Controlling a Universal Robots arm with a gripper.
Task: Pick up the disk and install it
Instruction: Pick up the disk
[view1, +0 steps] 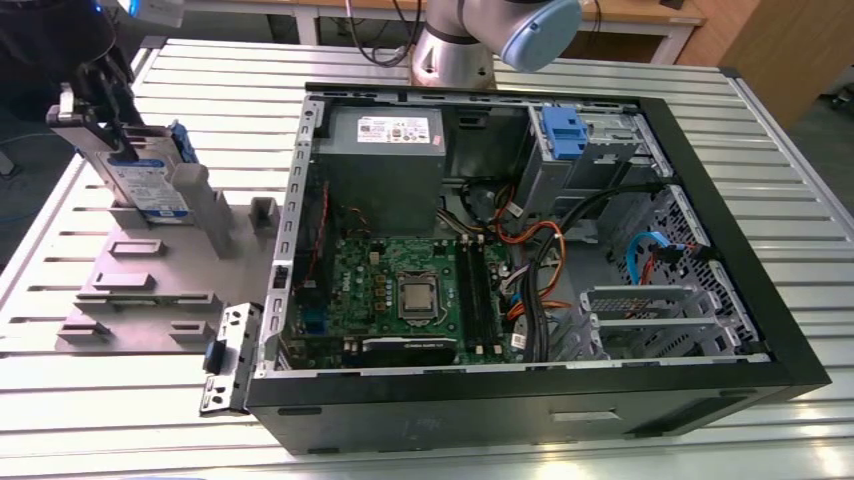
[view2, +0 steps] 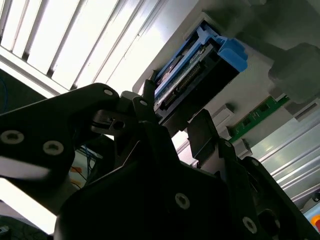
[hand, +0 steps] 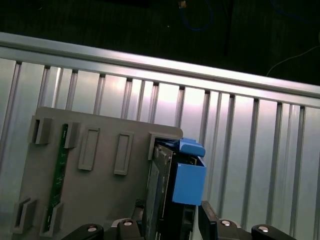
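Blue plastic frames the disk (view1: 144, 178), which stands on edge in a slot of the grey fixture plate (view1: 147, 295) at the upper left of the exterior view, with its label turned toward us. The gripper (view1: 96, 112) is at the disk's upper end, and in both wrist views it sits astride that end. Whether it has closed on the disk or only brackets it we cannot tell.

We judge the task to be at its very start: the disk is seated in the fixture, not yet lifted, and well apart from the machine it belongs in.

Moving toward the centre, the open computer case (view1: 534, 400) lies on its side, showing the green motherboard (view1: 400, 290) and the grey power-supply box (view1: 384, 150). At the case's upper right is the drive cage (view1: 601, 150), where another blue bracket (view1: 562, 130) shows. In our judgement that is the region the disk has yet to reach.

Everything rests on a table (view1: 781, 210) of slatted aluminium, pale and ribbed, with the arm's base (view1: 451, 60) bolted at the top centre. Around it we see dark floor (view1: 16, 215) at the left edge and wooden furniture (view1: 785, 50) at the top right.
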